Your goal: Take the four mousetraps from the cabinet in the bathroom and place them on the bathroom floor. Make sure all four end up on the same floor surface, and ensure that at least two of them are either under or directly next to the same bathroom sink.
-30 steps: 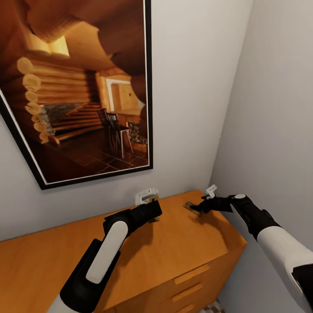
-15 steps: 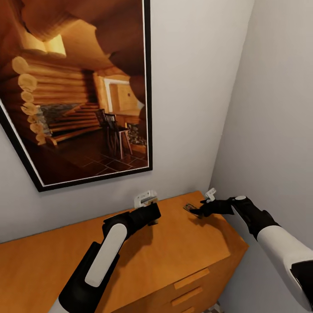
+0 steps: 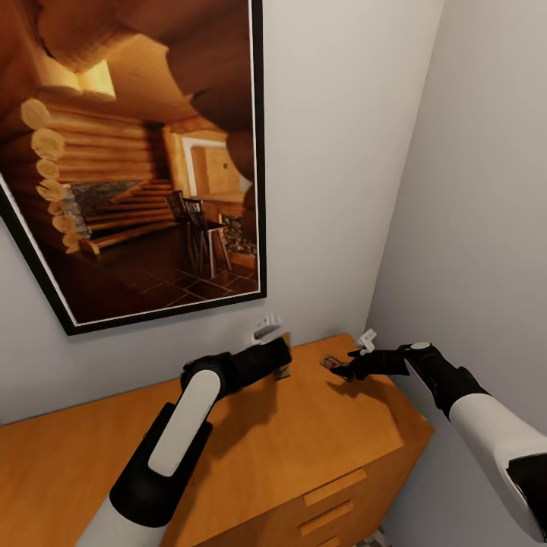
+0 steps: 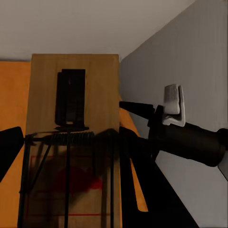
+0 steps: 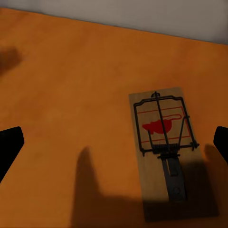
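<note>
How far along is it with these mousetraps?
Early days; nothing looks finished. The left claw seems to grip one mousetrap, held above the cabinet. The right claw hangs open over a second mousetrap lying on top. Setting them down near the sink is left.

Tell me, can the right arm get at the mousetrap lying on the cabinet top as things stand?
Probably yes. The right gripper hangs open just above the mousetrap, which lies flat on the cabinet top with nothing between the fingers and it. The left gripper, holding another trap, is off to the side.
</note>
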Robot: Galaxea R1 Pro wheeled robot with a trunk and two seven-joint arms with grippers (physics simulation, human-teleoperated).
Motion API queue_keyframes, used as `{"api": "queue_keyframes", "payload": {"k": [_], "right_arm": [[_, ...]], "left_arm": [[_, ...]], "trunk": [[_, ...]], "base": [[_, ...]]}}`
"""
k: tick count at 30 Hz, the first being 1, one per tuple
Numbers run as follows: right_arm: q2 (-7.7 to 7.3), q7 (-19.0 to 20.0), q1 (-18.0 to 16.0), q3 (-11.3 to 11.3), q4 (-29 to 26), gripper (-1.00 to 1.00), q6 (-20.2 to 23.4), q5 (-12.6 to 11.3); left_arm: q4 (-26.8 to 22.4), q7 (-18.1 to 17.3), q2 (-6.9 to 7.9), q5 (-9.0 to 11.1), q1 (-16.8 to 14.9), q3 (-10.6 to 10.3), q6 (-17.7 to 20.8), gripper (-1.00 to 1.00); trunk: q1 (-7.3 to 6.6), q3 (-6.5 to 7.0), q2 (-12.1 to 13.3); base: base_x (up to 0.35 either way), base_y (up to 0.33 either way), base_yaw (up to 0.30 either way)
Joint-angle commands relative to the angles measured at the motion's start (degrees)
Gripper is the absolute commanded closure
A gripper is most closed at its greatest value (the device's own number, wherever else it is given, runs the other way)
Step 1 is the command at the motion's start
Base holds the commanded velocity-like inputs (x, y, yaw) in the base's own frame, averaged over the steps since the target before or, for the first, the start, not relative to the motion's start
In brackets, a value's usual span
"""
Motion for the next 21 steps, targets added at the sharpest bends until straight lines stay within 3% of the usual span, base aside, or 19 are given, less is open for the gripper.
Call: {"api": "queue_keyframes", "payload": {"k": [1,5,14,21], "right_arm": [[0.00,0.01,-0.02,0.01,0.00,-1.00,0.00,-0.01],[0.01,0.03,-0.01,0.04,0.00,-1.00,-0.05,-0.04],[-0.05,0.04,0.00,0.10,0.01,-1.00,-0.19,0.01],[-0.07,0.04,0.00,0.14,0.28,-1.00,-1.49,0.02]], "left_arm": [[0.00,-0.09,0.04,0.40,-0.12,0.07,0.04,1.00],[0.00,-0.06,0.19,1.57,-0.25,0.34,-0.03,1.00],[0.00,-0.03,0.32,2.09,-0.14,0.55,-0.14,1.00],[0.00,-0.01,0.74,2.08,-0.10,2.38,-0.28,1.00]], "trunk": [[0.00,0.00,0.00],[0.00,0.00,0.00],[0.88,-0.72,-1.60],[0.88,-0.72,-1.60]], "base": [[0.000,0.000,0.000],[0.000,0.000,0.000],[0.000,0.000,0.000],[0.124,-0.071,0.000]]}}
